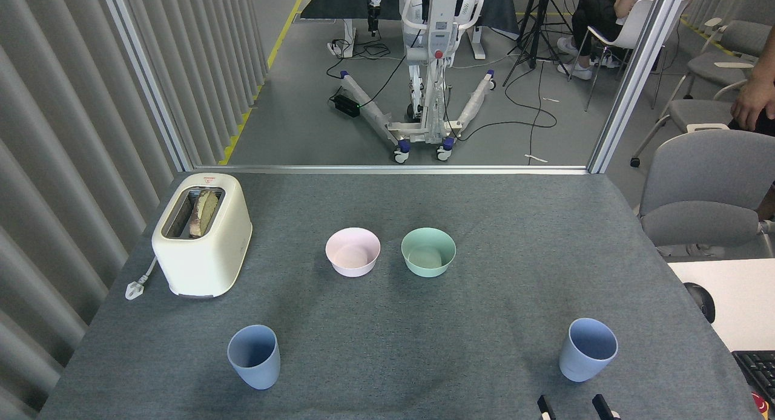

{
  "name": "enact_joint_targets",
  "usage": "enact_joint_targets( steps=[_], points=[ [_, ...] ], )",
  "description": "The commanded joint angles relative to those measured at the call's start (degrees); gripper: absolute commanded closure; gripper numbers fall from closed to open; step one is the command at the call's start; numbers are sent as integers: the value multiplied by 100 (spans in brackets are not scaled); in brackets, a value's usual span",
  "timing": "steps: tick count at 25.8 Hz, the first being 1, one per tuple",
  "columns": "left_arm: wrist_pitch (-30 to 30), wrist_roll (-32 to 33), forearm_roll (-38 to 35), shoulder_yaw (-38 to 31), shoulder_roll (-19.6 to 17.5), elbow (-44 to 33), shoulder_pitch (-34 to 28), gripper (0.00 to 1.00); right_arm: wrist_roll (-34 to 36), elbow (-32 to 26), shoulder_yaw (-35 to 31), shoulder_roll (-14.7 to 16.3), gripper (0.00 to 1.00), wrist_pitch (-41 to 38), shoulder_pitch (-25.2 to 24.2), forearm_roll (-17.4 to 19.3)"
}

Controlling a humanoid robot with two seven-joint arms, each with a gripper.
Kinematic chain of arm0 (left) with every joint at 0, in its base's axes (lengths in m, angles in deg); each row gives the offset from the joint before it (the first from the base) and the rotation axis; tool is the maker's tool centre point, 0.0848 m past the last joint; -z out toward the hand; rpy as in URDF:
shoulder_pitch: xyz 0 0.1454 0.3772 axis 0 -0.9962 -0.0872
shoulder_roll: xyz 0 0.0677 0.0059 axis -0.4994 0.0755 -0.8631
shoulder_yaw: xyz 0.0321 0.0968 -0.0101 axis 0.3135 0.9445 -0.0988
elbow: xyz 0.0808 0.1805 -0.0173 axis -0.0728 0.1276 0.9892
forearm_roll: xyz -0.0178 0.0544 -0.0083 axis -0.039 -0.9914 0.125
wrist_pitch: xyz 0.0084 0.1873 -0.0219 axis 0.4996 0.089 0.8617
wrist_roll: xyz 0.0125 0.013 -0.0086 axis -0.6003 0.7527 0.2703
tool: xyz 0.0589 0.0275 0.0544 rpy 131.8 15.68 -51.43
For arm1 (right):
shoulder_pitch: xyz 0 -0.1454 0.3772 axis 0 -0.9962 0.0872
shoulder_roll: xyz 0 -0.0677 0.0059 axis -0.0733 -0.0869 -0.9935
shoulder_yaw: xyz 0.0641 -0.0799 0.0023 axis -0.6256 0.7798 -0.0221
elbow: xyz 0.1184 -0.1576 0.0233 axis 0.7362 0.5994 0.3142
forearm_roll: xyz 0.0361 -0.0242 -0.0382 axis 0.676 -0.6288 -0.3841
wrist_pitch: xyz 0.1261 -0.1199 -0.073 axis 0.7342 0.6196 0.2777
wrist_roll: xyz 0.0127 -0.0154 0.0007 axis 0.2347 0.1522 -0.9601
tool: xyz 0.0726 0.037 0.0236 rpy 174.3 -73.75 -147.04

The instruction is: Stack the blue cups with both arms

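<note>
Two pale blue cups stand upright on the grey table. One blue cup [254,356] is at the front left, the other blue cup [587,350] at the front right, far apart from each other. Only two black fingertips [545,408] of my right gripper [574,409] poke in at the bottom edge, just below the right cup. They are spread apart with nothing between them and do not touch the cup. My left arm and its gripper are out of view.
A cream toaster [203,235] with bread in its slot stands at the back left, its plug lying beside it. A pink bowl [353,252] and a mint-green bowl [428,252] sit side by side mid-table. A white desk with a keyboard [757,371] adjoins at the right.
</note>
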Motion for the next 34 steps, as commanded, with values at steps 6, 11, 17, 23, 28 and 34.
enact_joint_targets(
  steps=[6,11,17,23,28,34],
  points=[
    [4,2,49,141,-10,-24,-16,0,12,13,-9,55,0,-244,-19,6],
    [30,11,629,194,34,2,36,0,3,57,-8,55,0,-253,-11,6],
    [-76,-51,700,203,34,20,72,0,3,92,-9,46,0,-253,-19,6],
    [-128,-77,630,431,96,29,168,0,12,101,-17,46,0,-253,-19,6],
    [469,-77,-346,598,263,327,458,1,3,110,-17,46,0,-235,7,-3],
    [838,-68,-741,871,518,767,906,1,-23,110,-26,46,0,-174,16,-29]
  ],
)
